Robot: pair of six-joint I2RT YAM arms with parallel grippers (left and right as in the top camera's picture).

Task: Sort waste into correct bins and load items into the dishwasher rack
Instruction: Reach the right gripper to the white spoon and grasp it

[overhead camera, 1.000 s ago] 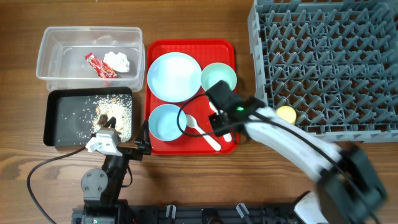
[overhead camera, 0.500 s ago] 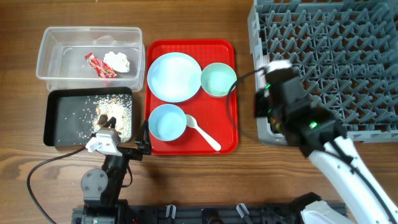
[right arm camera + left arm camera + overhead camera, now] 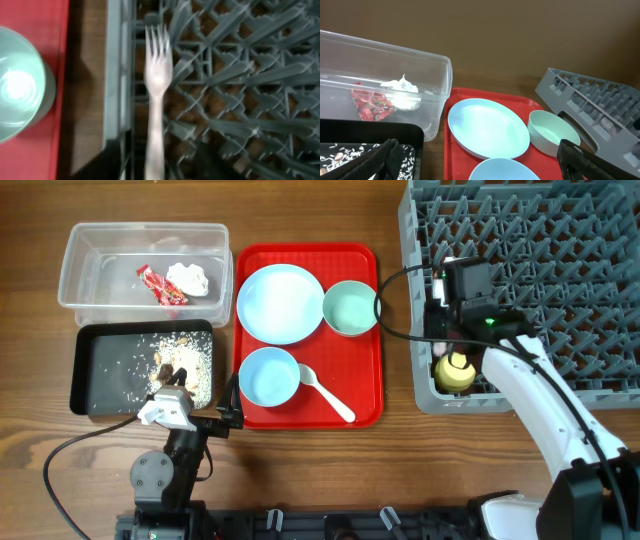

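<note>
Trouble, seen from overhead, gathers at the left wall of the rack [image 3: 520, 240]. The right gripper [image 3: 440, 325] hangs just inside that wall, close beside the yellow cup [image 3: 456, 370] already in the rack, and the fork [image 3: 157, 75] it is letting go of cannot be made out from up here. A release slightly too far left would drop the fork on the table between the rack and the red tray [image 3: 372, 380], and a careless pull-back could knock the cup. The arm's black cable [image 3: 379, 310] loops out over the tray edge near the green bowl [image 3: 350, 308] and could drag it if it catches. The plate [image 3: 280, 303], blue bowl [image 3: 268, 376] and spoon [image 3: 327, 395] wait on the tray. The wrapper [image 3: 160, 284] and tissue [image 3: 188, 277] lie in the clear tub [image 3: 100, 265], the food scraps [image 3: 185, 360] in the black tray [image 3: 100, 380]. In the left wrist view, the left gripper [image 3: 477, 150] has its fingers spread wide with nothing between them, low over the black tray and facing the dishes; the risk there is small unless it crosses the other arm's path. In the blurred right wrist view, the fork lies over the grid, tines pointing away, its handle running to the bottom edge where the fingers sit. They barely show, so I judge rather than see that they are letting go of the handle. The gaps between pegs look wider than the fork, so laid flat it may slip through or wedge crooked, and pushed tines-first it may jam against a peg.
</note>
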